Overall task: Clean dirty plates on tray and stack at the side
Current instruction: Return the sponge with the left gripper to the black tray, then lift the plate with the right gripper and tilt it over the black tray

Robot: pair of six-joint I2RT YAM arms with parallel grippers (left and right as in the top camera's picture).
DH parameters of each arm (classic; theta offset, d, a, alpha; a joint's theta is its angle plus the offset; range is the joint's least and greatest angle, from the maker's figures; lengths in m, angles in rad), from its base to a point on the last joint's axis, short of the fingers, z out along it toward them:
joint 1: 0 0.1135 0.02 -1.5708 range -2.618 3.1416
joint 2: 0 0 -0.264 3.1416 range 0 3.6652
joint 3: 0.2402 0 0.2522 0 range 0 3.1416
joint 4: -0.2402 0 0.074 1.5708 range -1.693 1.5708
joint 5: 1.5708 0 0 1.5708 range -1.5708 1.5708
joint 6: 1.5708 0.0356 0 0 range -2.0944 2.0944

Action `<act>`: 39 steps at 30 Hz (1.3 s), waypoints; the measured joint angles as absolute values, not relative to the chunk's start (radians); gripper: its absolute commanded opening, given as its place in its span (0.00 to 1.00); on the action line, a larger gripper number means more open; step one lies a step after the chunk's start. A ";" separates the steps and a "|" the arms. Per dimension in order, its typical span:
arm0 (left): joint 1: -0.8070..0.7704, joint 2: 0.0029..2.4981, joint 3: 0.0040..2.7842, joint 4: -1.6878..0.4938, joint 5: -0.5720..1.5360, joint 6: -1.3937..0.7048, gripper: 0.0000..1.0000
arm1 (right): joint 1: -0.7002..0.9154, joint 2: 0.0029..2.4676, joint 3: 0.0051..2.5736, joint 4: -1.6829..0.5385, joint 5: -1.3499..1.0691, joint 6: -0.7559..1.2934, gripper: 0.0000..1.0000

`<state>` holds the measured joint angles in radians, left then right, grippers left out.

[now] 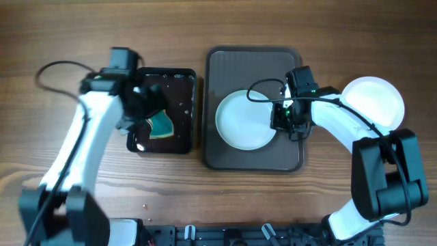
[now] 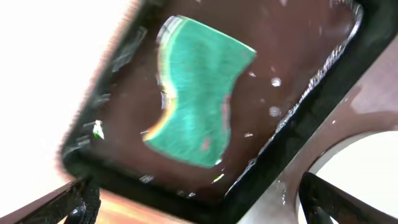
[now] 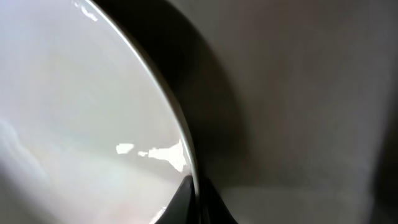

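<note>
One white plate (image 1: 242, 119) lies on the dark brown tray (image 1: 218, 61); it looks plain white, with no smear showing. My right gripper (image 1: 287, 121) is at the plate's right rim. In the right wrist view its fingers (image 3: 196, 199) are pinched on the plate's edge (image 3: 74, 99), above the tray floor (image 3: 298, 93). One white plate sits on the table at the right. My left gripper (image 1: 140, 109) hovers over the black tray; its fingers (image 2: 199, 211) are spread wide and empty.
A smaller glossy black tray (image 1: 188, 75) stands left of the brown tray, wet, with a teal sponge (image 1: 162, 125) lying in it. The sponge (image 2: 199, 93) shows in the left wrist view, inside the black tray's rim (image 2: 311, 81).
</note>
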<state>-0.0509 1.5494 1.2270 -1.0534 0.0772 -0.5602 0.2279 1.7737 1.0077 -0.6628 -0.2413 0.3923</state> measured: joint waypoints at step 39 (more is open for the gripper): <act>0.508 1.335 1.230 -1.220 0.012 -0.631 1.00 | 0.675 1.899 1.584 -0.668 -0.101 0.434 0.04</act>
